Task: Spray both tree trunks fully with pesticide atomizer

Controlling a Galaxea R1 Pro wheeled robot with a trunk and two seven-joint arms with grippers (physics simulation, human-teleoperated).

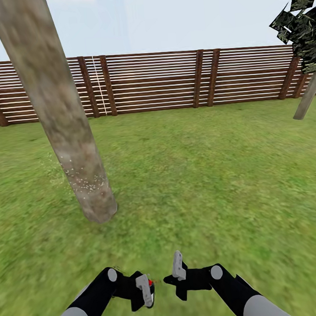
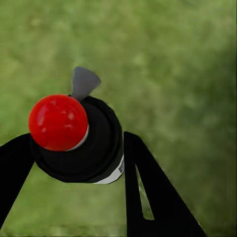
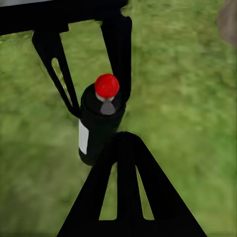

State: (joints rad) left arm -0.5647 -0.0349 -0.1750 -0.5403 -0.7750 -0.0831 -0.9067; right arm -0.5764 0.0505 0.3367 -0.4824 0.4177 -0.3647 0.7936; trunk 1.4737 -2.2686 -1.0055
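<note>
Atomizer (image 2: pixel 79 140) body half-hidden between left gripper (image 2: pixel 74 163) fingers.

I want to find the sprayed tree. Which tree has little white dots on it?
The big leaning tree trunk close by on the left. Small white specks dot its lower part. The other tree, far off by the fence on the right, shows none.
</note>
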